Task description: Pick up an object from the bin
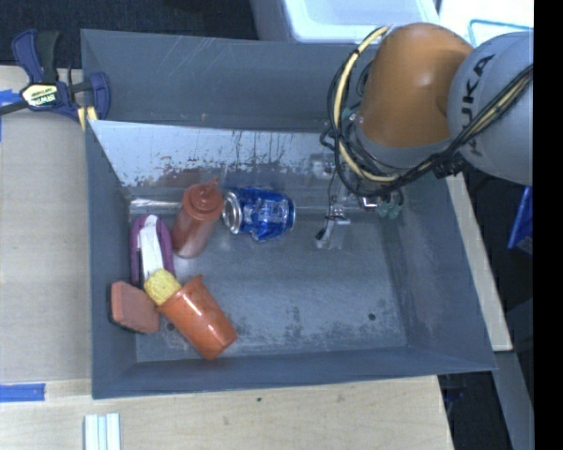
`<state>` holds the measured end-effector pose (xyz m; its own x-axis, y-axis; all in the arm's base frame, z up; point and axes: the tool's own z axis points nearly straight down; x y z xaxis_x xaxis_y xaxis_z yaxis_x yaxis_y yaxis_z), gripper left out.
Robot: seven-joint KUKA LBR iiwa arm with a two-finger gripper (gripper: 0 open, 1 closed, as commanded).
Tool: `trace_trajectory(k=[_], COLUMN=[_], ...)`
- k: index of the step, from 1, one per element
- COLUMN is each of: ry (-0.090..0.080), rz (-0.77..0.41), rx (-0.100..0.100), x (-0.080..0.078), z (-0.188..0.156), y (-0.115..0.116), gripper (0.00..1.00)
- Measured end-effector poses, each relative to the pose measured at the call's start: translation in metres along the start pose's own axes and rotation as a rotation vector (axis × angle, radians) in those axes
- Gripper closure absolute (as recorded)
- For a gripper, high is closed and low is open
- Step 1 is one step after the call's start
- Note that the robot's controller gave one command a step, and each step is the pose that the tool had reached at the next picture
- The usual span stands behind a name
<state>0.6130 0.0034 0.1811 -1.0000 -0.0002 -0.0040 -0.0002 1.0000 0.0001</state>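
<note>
My gripper (330,229) hangs below the orange dome, over bare bin floor at the back right. Its fingers look close together with nothing between them. Just to its left lies a crushed blue can (260,215) on its side, open end facing left. Further left a reddish-brown squeeze bottle (196,218) leans against the back of the bin floor.
At the bin's left front lie an orange cup (201,317), a yellow piece (160,288), a purple and white item (147,247) and a brown-red block (133,307). The arm and its cables fill the bin's back right corner.
</note>
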Motion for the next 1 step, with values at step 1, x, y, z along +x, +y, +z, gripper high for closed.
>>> trace_trajectory(k=[1], ry=[0.0], rz=[0.0], rx=[0.0], x=[0.0], z=[0.0], y=[0.0], gripper=[0.0])
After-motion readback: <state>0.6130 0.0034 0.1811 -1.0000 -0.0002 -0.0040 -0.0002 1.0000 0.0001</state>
